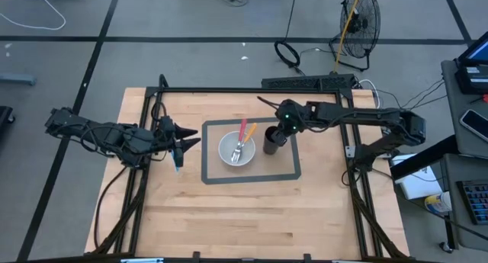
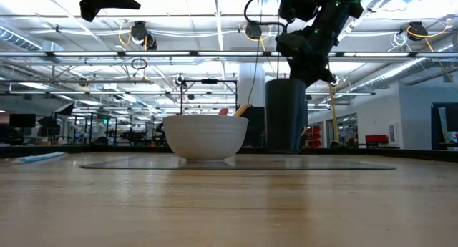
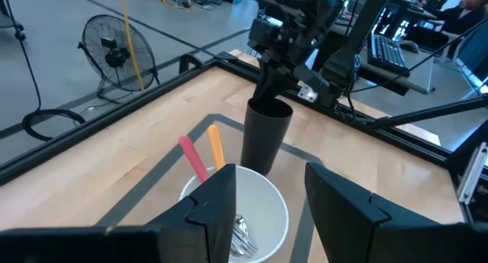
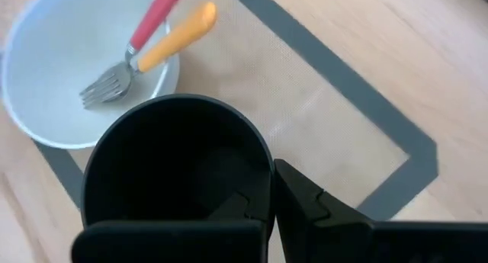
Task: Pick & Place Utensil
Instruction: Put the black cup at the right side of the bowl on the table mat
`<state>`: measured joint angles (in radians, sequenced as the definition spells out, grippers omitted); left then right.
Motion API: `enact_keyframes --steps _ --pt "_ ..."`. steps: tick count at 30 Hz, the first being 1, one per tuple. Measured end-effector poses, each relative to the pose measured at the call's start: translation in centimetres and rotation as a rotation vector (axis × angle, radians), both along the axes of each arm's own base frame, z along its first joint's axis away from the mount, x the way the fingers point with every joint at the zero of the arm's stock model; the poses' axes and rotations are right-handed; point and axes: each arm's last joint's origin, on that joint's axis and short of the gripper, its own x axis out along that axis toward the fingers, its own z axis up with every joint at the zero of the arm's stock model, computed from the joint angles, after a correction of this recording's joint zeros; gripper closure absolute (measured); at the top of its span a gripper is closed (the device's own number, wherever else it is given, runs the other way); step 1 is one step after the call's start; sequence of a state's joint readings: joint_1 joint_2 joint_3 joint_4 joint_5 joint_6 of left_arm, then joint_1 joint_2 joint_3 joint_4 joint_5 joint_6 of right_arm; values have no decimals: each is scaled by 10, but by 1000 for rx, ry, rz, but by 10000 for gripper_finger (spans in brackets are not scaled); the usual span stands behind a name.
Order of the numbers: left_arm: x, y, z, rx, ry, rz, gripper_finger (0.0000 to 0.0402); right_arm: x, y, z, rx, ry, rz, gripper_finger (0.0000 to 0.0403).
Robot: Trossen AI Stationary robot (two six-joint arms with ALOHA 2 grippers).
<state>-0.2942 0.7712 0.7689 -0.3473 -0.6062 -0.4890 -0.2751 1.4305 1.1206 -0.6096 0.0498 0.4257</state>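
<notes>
A white bowl (image 1: 237,150) stands on the grey-bordered mat (image 1: 290,174) and holds two forks, one red-handled (image 4: 156,11) and one orange-handled (image 4: 177,36), with their handles leaning on its rim. A black cup (image 1: 272,140) is held upright just above the mat, right of the bowl. My right gripper (image 1: 281,132) is at the cup's rim, shut on its wall. My left gripper (image 1: 191,137) hovers open and empty left of the bowl, high above the table (image 2: 107,0). A blue utensil (image 1: 178,158) lies flat on the table below it. My right gripper (image 4: 271,210) holds the black cup by its rim (image 4: 263,160), on the side away from the bowl. One finger is inside the cup and one finger (image 4: 305,206) is outside, coming from above. The cup is upright with its base a little above the mat (image 2: 286,151).
The table has a black frame along its edges (image 1: 229,90). Bare wood lies toward the near edge (image 1: 252,217). Beyond the far edge are a floor fan (image 1: 358,15) and cables; desks with equipment stand to the right.
</notes>
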Motion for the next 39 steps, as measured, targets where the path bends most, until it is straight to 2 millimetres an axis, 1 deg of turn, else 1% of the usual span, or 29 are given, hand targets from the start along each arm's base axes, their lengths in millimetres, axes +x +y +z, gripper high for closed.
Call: enact_keyframes --steps 4,10,26,31,39 --pt "0 1 0 7 2 7 238 5 2 -8 15 27 4 403" --pt "1 4 0 8 3 23 238 14 8 -14 40 19 12 403" --pt "1 4 0 7 4 22 238 10 10 -16 16 68 -47 403" --pt "1 4 0 7 4 21 238 12 14 -10 -11 91 -34 403" --pt "1 4 0 7 4 19 238 10 14 -10 -8 109 -39 403"
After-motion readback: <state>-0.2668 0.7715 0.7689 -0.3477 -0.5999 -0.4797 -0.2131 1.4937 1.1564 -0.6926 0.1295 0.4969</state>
